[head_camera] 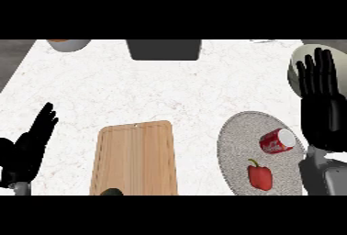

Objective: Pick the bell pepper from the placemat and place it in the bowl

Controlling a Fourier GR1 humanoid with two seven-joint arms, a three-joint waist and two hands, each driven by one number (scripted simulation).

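White marbled stone-look counter (169, 87) with a smooth matt face, pale wooden cutting board (134, 158) showing lengthwise grain, speckled grey rough-textured placemat (238, 137), glossy red bell pepper (260, 176), shiny red soda can (277, 141)

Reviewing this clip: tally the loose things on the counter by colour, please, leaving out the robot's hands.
Red: 2, bell pepper and can
Grey: 1, round placemat
Wood: 1, cutting board
Pale: 2, bowl behind the right hand and bowl at the far left
Dark: 2, container at the far edge and item at the near end of the cutting board
Total: 8
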